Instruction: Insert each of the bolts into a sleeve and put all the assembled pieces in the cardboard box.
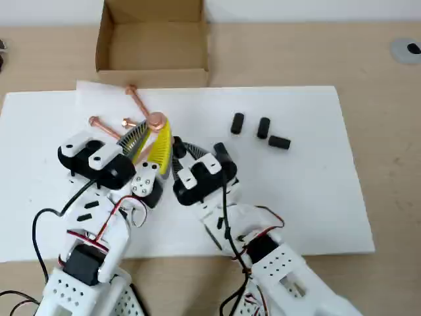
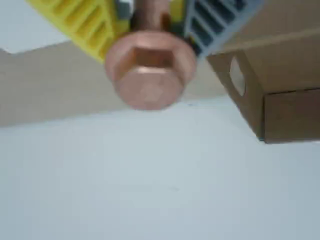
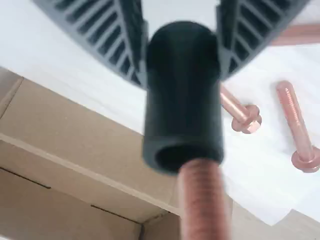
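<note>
My left gripper (image 1: 154,135), with one yellow and one grey ribbed finger, is shut on a copper bolt (image 1: 156,122) near the white sheet's far edge. In the left wrist view the bolt's hex head (image 2: 150,75) points at the camera between the fingers (image 2: 85,22). Right beside it, my right gripper (image 1: 179,153) is shut on a black sleeve (image 3: 182,95). The held bolt's threaded end (image 3: 202,200) sits at the sleeve's open mouth. Three loose bolts (image 1: 135,99) lie just beyond the grippers. The open cardboard box (image 1: 154,36) stands behind them.
Three loose black sleeves (image 1: 263,128) lie on the white sheet (image 1: 296,197) to the right of the grippers, and a fourth lies close by the right gripper. Two of the loose bolts (image 3: 297,125) show beside the box wall (image 3: 60,170) in the right wrist view. A box corner (image 2: 280,100) is near the left gripper.
</note>
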Controlling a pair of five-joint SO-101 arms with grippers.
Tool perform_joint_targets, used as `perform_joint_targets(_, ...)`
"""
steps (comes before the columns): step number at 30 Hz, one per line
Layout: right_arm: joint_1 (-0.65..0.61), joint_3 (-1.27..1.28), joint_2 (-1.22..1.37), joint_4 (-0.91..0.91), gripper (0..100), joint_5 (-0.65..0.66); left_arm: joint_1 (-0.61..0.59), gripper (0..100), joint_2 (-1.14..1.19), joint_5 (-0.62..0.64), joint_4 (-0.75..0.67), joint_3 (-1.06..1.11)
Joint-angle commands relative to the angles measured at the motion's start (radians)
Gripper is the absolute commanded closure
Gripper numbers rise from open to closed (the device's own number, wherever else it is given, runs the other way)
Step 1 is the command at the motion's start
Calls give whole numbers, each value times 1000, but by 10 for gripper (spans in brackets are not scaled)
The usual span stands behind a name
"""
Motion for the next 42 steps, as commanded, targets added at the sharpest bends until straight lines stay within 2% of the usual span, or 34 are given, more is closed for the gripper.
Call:
perform_joint_targets(1, -15, -8, -22, -5, 988, -6, 0, 991, 4, -5, -58, 5)
perform_joint_targets(4, -35, -8, -22, -5, 988, -5, 0, 991, 4, -6, -92, 20)
perform_joint_targets(31, -51, -10, -22, -5, 988, -5, -34, 991, 4, 9, -92, 41)
perform_joint_targets(42, -51, -10, -22, -5, 988, -5, -60, 991, 4, 34, -48, 54)
